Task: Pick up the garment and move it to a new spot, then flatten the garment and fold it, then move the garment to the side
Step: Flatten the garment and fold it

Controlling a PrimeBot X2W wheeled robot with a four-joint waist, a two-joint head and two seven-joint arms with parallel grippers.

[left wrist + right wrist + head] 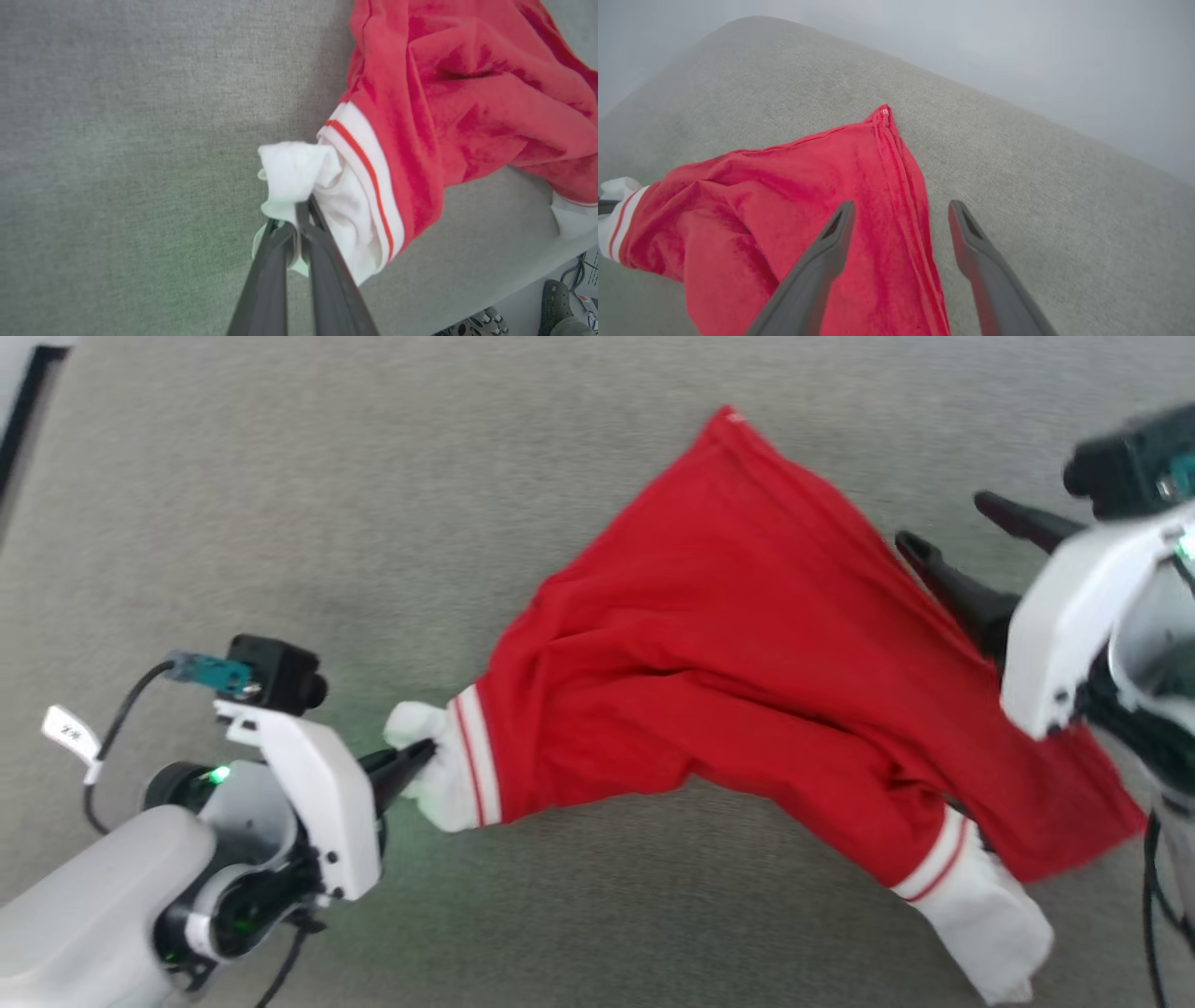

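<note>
Red fabric garment (747,644) with white, red-striped sleeve ends lies rumpled on the grey surface (280,476). The left gripper (420,756) clamps one white sleeve end; the right gripper (902,207) stands spread wide, empty, over the hem.

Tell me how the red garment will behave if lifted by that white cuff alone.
Probably floppy: the garment sags in deep folds from the cuff pinched by the left gripper. Likely light, since that thin pinch holds the sleeve. It may swing or drag on the grey surface, as the right gripper is open.
</note>
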